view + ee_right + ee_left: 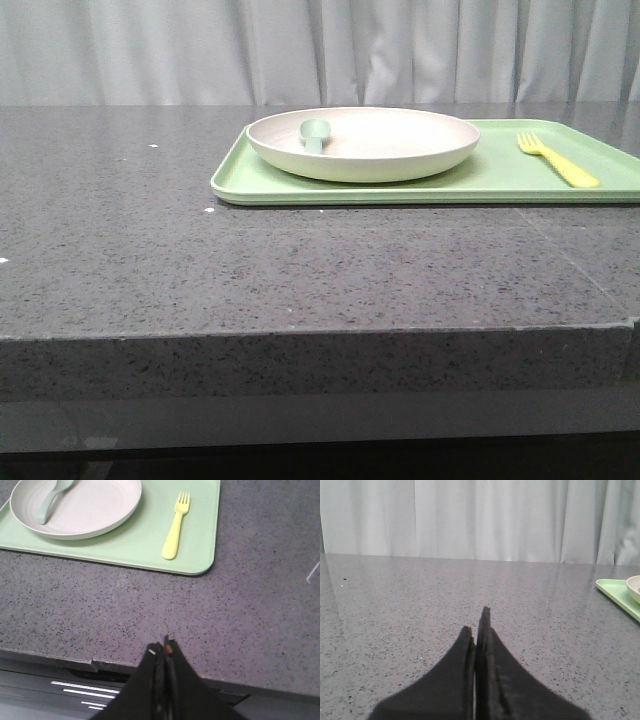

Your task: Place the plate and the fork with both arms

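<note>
Two pincers: both drawn back, nothing held.
Left pincer [479,630]: clenched, over bare table [120,230]; tray [620,596] well off toward the right arm's side.
Plate [363,143]: lying on the tray's left part, a green spoon [314,134] inside.
Fork [558,160]: flat on the tray's right part, apart from the plate.
Right pincer [162,652]: clenched at the table's near edge; fork ahead of it.
Stage: fits both things already placed, or awaiting pickup; no move can be advised.

table [150,260] dark grey, pale speckles | tray [500,180] light green | plate [400,140] off-white, greenish underside | spoon [314,133] muted sage green | fork [560,162] bright yellow | curtain [300,50] pale grey, folded | left gripper [477,630] black | right gripper [161,647] black
</note>
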